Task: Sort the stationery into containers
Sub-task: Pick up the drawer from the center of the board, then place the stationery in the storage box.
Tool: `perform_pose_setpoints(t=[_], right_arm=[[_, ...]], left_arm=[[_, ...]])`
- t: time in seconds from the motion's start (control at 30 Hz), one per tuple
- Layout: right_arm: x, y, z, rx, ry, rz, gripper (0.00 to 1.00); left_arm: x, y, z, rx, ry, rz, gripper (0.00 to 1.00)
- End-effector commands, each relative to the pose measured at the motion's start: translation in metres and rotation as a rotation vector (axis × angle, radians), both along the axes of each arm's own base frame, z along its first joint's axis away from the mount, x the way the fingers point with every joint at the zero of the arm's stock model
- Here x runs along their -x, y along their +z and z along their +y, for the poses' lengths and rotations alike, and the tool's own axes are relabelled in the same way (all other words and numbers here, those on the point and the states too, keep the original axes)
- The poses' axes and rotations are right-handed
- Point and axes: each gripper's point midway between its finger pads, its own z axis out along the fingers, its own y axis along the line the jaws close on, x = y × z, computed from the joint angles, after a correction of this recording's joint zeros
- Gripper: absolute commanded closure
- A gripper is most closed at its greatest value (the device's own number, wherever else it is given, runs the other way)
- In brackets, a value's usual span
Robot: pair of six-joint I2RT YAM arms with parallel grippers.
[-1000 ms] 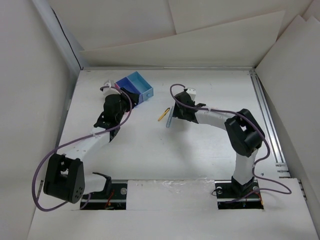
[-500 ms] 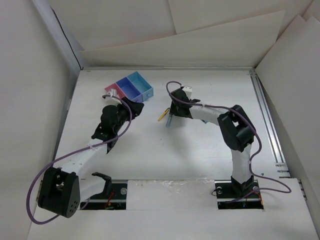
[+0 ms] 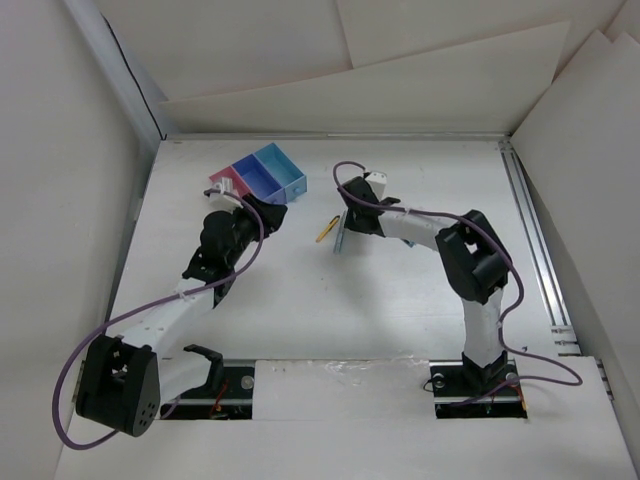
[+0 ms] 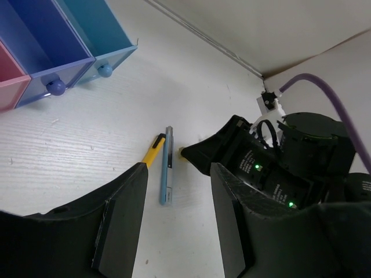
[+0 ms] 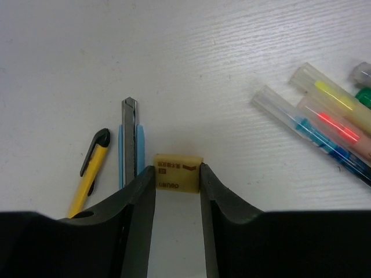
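A beige eraser (image 5: 178,162) lies flat on the table, and my right gripper (image 5: 177,174) is shut on it, one finger touching each side. Just left of it lie a pale blue utility knife (image 5: 130,145) and a yellow pen (image 5: 87,176); the top view shows the same yellow pen (image 3: 325,230) beside my right gripper (image 3: 343,226). The containers (image 3: 258,178) stand at the back left as a pink, a dark blue and a light blue bin. In front of the bins, my left gripper (image 3: 270,214) is open and holds nothing; its camera sees the knife, the pen and the dark blue bin (image 4: 40,46).
Several clear-capped marker pens (image 5: 324,110) lie to the right of the eraser in the right wrist view. In the left wrist view the right arm's black wrist (image 4: 272,174) fills the space just beyond the knife and the pen. White walls enclose the table (image 3: 400,300).
My left arm drew back from over the bins, uncovering the pink one. My right arm shifted slightly left and its jaws narrowed onto the eraser.
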Motion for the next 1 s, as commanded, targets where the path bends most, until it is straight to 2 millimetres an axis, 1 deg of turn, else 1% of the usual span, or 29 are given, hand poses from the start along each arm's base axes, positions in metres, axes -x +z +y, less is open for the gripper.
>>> perform_pose_setpoints(t=[0.0,0.03,0.07,0.1,0.13,0.17,0.2,0.23,0.27,0.3,0.33,0.37,0.4,0.43,0.47,0.5,0.53,0.57,0.63,0.67,0.7,0.73,0.77,0.8,0.87,0.9,0.97], right_arm=[[0.001,0.055,0.001,-0.029,-0.008,-0.104,0.84],[0.000,0.062,0.001,-0.039,-0.008,-0.116,0.84],[0.006,0.066,0.011,-0.061,0.033,-0.113,0.84],[0.009,0.079,0.020,-0.094,0.056,-0.137,0.84],[0.011,0.084,0.027,-0.110,0.083,-0.143,0.84],[0.012,0.089,0.036,-0.141,0.111,-0.138,0.84],[0.011,0.102,0.051,-0.180,0.142,-0.161,0.84],[0.013,0.113,0.064,-0.215,0.175,-0.175,0.84],[0.015,0.121,0.075,-0.242,0.203,-0.181,0.84],[0.020,0.127,0.095,-0.285,0.260,-0.177,0.84],[0.017,0.138,0.112,-0.319,0.290,-0.194,0.84],[0.017,0.146,0.125,-0.346,0.317,-0.207,0.85],[0.021,0.149,0.140,-0.378,0.363,-0.196,0.85],[0.021,0.155,0.154,-0.405,0.395,-0.203,0.85],[0.020,0.160,0.174,-0.437,0.422,-0.210,0.86],[0.023,0.165,0.197,-0.470,0.469,-0.215,0.86],[0.028,0.165,0.202,-0.475,0.486,-0.209,0.86],[0.024,0.169,0.216,-0.499,0.492,-0.225,0.87],[0.022,0.173,0.232,-0.522,0.521,-0.231,0.87],[0.025,0.175,0.242,-0.530,0.535,-0.237,0.87],[0.023,0.180,0.257,-0.555,0.545,-0.254,0.87],[0.020,0.181,0.262,-0.560,0.546,-0.261,0.87],[0.021,0.183,0.269,-0.567,0.556,-0.267,0.87],[0.015,0.185,0.278,-0.587,0.553,-0.282,0.87],[0.005,0.186,0.283,-0.588,0.536,-0.306,0.87],[0.005,0.186,0.289,-0.590,0.535,-0.316,0.87],[-0.006,0.189,0.297,-0.607,0.516,-0.345,0.87]], left_arm=[[0.002,0.013,0.001,0.003,0.000,-0.060,0.56],[0.003,0.017,0.002,0.007,0.000,-0.070,0.56],[0.002,0.015,0.003,0.013,0.012,-0.057,0.56],[0.005,0.027,0.006,0.023,0.023,-0.089,0.56],[0.007,0.029,0.008,0.035,0.033,-0.093,0.56],[0.008,0.036,0.011,0.042,0.049,-0.115,0.56],[0.016,0.052,0.015,0.072,0.059,-0.154,0.56],[0.021,0.057,0.017,0.094,0.060,-0.169,0.56],[0.025,0.070,0.021,0.116,0.078,-0.202,0.56],[0.029,0.076,0.027,0.134,0.104,-0.222,0.56],[0.043,0.096,0.031,0.181,0.103,-0.276,0.54],[0.048,0.107,0.035,0.204,0.114,-0.307,0.54],[0.054,0.114,0.037,0.221,0.113,-0.323,0.54],[0.066,0.131,0.041,0.252,0.109,-0.374,0.53],[0.070,0.135,0.042,0.265,0.108,-0.381,0.53],[0.078,0.147,0.045,0.288,0.106,-0.404,0.51],[0.082,0.147,0.043,0.287,0.087,-0.403,0.51],[0.085,0.156,0.044,0.292,0.086,-0.417,0.51],[0.089,0.157,0.043,0.285,0.078,-0.400,0.51],[0.093,0.158,0.045,0.286,0.078,-0.404,0.51],[0.096,0.164,0.046,0.291,0.077,-0.417,0.51],[0.099,0.168,0.047,0.296,0.076,-0.429,0.51],[0.103,0.170,0.046,0.299,0.064,-0.440,0.51],[0.106,0.169,0.047,0.300,0.064,-0.441,0.51],[0.109,0.171,0.048,0.303,0.064,-0.450,0.51],[0.111,0.171,0.049,0.303,0.064,-0.450,0.51],[0.111,0.171,0.049,0.303,0.064,-0.450,0.51]])
